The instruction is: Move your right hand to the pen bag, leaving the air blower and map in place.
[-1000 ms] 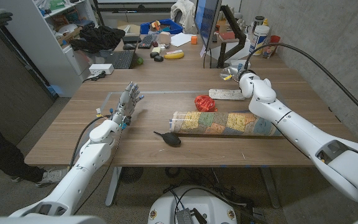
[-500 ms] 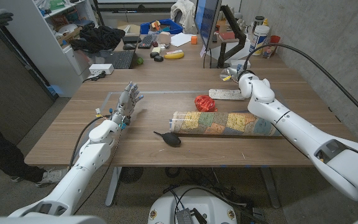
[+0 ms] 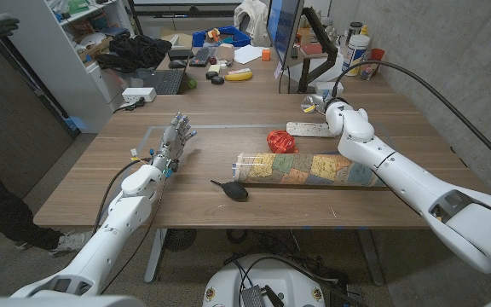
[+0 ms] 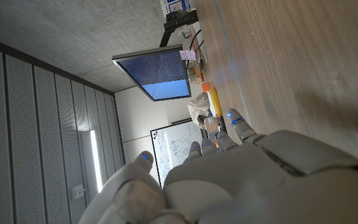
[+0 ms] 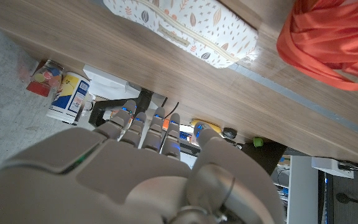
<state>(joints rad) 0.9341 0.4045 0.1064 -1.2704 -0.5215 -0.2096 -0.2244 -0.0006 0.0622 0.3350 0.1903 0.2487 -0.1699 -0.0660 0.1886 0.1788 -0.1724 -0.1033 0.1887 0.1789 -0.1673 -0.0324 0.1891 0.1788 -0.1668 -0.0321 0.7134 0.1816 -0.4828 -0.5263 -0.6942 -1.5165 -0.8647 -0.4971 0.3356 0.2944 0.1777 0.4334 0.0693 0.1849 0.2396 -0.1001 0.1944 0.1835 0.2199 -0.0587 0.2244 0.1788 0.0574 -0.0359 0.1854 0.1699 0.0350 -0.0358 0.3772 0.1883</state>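
— Bag (image 3: pixel 310 129) first: where does it lie?
— White, patterned with small leaves, flat on the table (image 3: pixel 228 209) at the far side, just beyond the map (image 3: pixel 309 167) and just right of the red cloth (image 3: pixel 281 141). The right wrist view shows the bag (image 5: pixel 185 25) and the cloth (image 5: pixel 337 40) close together.
— And the right hand?
— Its wrist sits by the bag's right end in the head view; the hand itself is hidden there. In its wrist view the right hand (image 5: pixel 148 168) has fingers together, reaching past the table edge, with nothing seen in them. Whether it touches the bag, I cannot tell.
— Blower and map?
— The black blower (image 3: pixel 232 188) lies near the rolled map's left end, apart from it.
— Left hand?
— The left hand (image 3: pixel 173 141) is over the left of the table, fingers extended, slightly spread, holding nothing.
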